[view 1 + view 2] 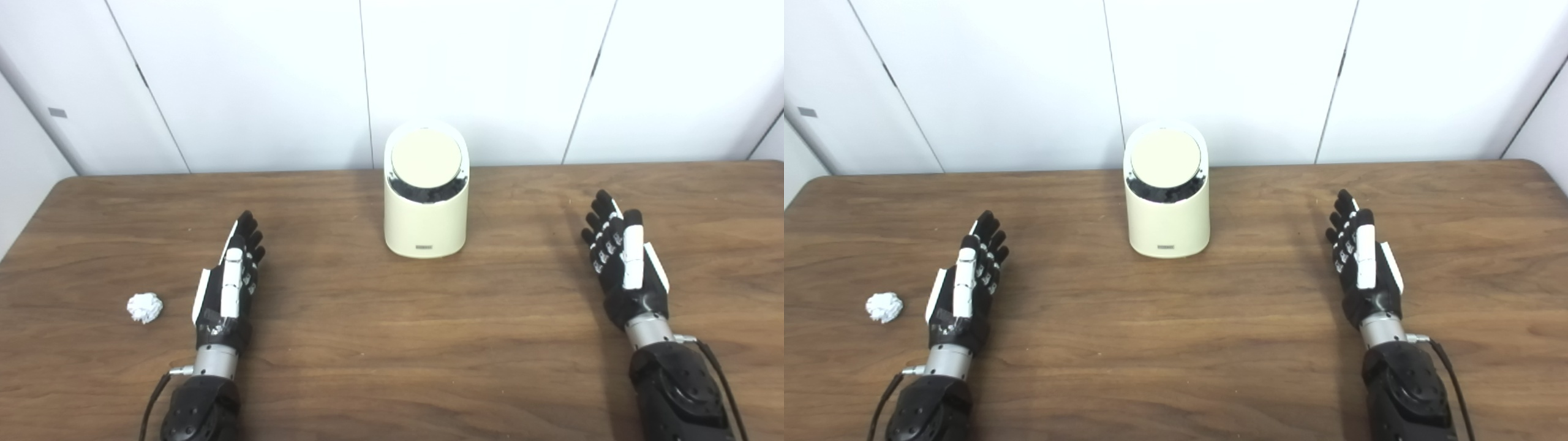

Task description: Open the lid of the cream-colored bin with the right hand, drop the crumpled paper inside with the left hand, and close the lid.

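A cream-colored bin (426, 220) stands at the table's middle back. Its round lid (426, 158) is tilted toward me, with a dark gap showing under its lower edge. A small ball of crumpled white paper (145, 307) lies on the wood near the left front. My left hand (231, 285) rests edge-up just right of the paper, fingers straight and empty. Far to the right of the bin, my right hand (621, 257) is also open, fingers extended, holding nothing.
The brown wooden table (392, 343) runs across the whole view, with a white panelled wall (478, 73) right behind its back edge. Both forearms enter from the bottom corners.
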`<state>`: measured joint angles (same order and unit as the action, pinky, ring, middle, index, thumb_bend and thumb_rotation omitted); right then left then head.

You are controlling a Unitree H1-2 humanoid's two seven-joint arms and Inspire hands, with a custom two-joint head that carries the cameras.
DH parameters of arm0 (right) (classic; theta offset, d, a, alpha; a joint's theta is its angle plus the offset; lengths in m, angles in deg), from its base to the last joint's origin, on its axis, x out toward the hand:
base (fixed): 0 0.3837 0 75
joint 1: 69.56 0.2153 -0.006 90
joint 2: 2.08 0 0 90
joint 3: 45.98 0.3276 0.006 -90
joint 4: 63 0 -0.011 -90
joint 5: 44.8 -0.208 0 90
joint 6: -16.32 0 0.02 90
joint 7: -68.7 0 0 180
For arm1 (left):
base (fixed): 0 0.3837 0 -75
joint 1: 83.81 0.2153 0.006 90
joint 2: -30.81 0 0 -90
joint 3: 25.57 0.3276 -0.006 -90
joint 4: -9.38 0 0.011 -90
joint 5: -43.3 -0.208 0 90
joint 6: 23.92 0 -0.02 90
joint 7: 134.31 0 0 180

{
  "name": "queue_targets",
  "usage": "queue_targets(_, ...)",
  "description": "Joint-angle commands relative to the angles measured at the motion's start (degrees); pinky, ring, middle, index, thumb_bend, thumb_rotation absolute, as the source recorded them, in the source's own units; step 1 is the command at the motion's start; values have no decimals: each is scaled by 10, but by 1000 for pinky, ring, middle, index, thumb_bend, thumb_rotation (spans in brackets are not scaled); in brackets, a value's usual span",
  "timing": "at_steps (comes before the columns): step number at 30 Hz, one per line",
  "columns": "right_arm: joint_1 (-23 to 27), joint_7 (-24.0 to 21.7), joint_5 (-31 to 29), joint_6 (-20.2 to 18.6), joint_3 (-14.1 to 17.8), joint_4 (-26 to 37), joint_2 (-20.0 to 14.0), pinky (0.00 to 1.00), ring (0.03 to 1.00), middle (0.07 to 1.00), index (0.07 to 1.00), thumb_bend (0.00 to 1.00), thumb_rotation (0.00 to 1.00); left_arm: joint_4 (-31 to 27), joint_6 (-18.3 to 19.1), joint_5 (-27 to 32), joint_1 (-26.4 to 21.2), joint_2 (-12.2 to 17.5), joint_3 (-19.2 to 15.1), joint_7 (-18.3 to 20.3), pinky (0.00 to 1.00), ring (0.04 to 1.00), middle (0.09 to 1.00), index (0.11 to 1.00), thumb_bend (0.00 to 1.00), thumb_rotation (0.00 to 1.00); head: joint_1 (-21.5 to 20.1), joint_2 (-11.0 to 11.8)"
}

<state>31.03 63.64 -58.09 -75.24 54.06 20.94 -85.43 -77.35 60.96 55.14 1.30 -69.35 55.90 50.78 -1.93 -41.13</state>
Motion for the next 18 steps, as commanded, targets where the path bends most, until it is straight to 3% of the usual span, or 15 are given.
queue_targets(1,17,-8,-5,21,2,16,-8,1000,1000,1000,966,678,1000,10,-12,-2,2,-6,5,0,1000,1000,1000,1000,435,930,0,-1)
queue_targets(18,18,-8,-4,24,2,11,-9,1000,1000,1000,959,679,1000,7,-12,-3,2,-5,7,1,1000,1000,1000,1000,421,930,-1,-2)
